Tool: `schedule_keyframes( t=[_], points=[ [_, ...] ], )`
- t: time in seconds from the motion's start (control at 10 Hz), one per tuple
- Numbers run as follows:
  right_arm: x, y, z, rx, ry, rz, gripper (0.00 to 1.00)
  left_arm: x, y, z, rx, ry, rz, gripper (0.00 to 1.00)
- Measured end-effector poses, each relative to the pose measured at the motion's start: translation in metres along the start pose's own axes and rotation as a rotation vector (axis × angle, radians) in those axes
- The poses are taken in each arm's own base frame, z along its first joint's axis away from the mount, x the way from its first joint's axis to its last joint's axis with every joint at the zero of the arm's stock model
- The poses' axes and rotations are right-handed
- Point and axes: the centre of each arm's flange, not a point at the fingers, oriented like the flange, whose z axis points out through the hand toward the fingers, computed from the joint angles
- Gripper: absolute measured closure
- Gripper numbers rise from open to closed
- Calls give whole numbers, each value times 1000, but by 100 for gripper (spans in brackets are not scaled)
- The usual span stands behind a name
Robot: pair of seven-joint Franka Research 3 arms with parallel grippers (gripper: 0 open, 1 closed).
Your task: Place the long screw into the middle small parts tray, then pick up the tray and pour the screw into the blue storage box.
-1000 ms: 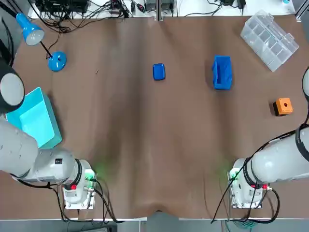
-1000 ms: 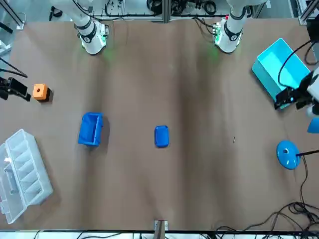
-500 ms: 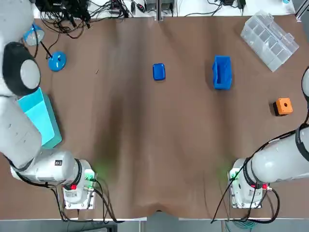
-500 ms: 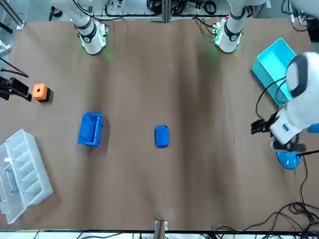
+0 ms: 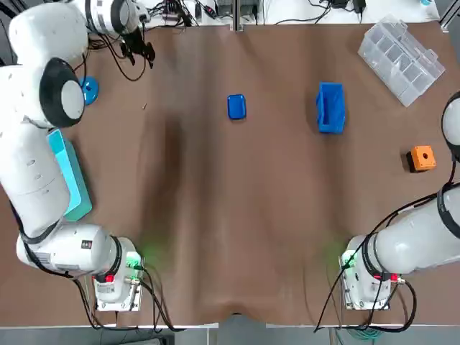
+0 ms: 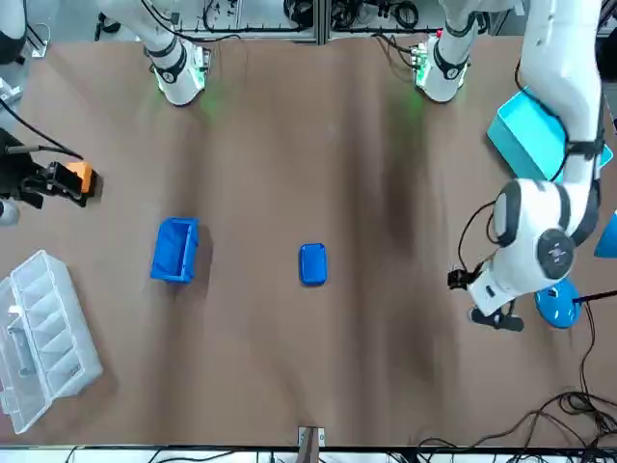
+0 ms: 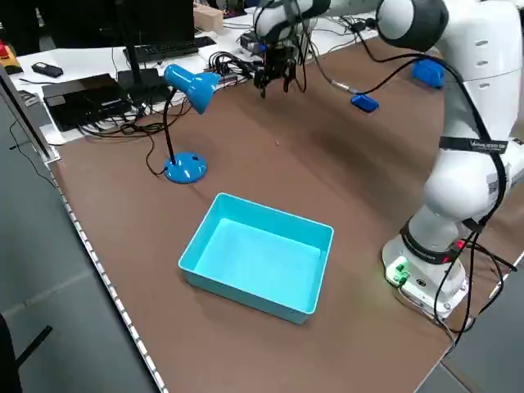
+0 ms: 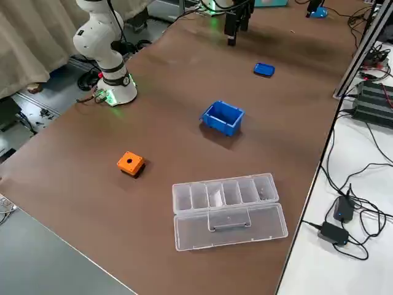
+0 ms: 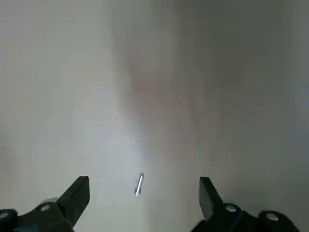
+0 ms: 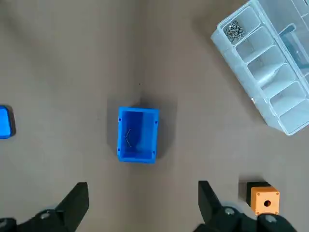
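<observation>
Left claw (image 9: 144,183), spread wide, hangs above the desk (image 9: 217,96) — screw (image 9: 139,184) centred beneath it for a pinch; right claw (image 10: 143,188), also spread, hovers high over the box (image 10: 120,140)

Left pincer (image 7: 274,80) near blue lamp (image 7: 193,85)

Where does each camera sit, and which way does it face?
Top: overhead, looking down; left arm, right arm.
Front: across the table, facing both arms.
Left side: raised, over teal box; left arm.
Right side: raised, over clear organizer; right arm's base.
Left wrist: above long screw; open left claw.
Right wrist: above blue bin; open right claw.
Top and front share the small tray.
</observation>
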Motion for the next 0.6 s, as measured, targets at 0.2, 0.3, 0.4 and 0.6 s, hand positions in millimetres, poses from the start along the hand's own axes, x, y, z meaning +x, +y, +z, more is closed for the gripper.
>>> schedule_keyframes(
  t=[0.2,0.3,0.4,0.6],
  points=[
    [0,1,0,-2,1,2,0,-13,-11,40,7,-19,-3,0],
    [0,1,0,-3,1,2,0,-21,-12,53,5,-31,1,0],
    [0,1,-1,-3,2,2,0,-28,-11,65,3,-37,12,0],
    [0,1,-1,-3,2,2,0,-40,-8,84,0,-49,21,3]
  ],
)
